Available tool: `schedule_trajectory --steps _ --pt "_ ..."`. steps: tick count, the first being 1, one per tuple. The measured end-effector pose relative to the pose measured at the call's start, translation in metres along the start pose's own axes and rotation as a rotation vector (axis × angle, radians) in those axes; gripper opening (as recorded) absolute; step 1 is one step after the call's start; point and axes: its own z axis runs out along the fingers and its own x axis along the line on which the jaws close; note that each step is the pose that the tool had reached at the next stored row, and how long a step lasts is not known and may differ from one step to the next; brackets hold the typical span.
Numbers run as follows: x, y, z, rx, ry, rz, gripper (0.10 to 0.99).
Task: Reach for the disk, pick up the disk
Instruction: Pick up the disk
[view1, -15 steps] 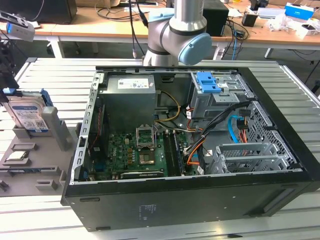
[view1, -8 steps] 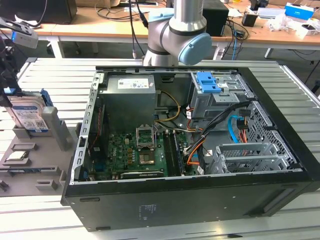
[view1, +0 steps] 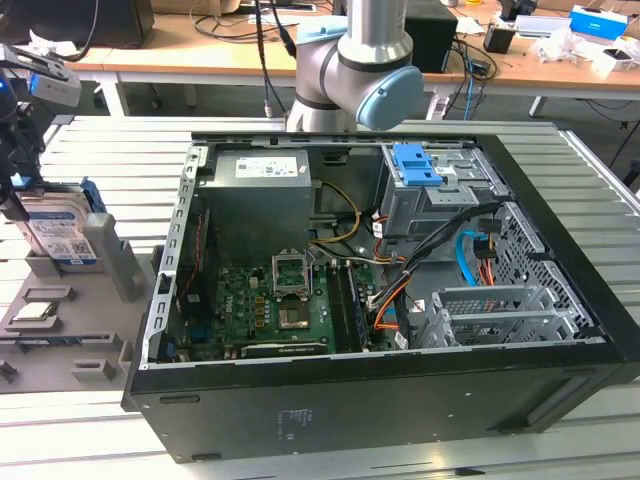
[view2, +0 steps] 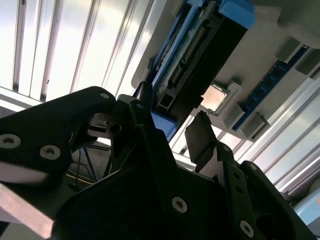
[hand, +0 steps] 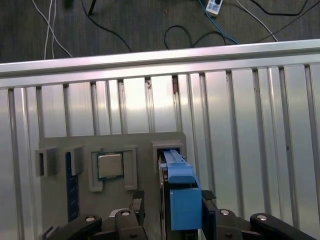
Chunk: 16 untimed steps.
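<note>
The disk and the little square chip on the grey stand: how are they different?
The disk stands up on its edge in a slot, while the chip lies flat in a shallow pocket. The disk is the bigger one and rectangular; the chip is small and square. The disk wears a blue frame and a white-and-blue label; the chip's top is plain silver. Both are silvery metal and sit on the same grey stand.
</note>
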Motion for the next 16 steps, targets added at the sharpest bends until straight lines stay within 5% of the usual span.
schedule_trajectory --steps 5,12,16 --pt "-0.0002 -0.0006 0.008 0.0 0.0 0.0 0.545" --pt "-0.0002 -0.0006 0.0089 0.0 0.0001 0.0 0.545" --pt "-0.0002 -0.0007 0.0091 0.0 0.0 0.0 0.4"
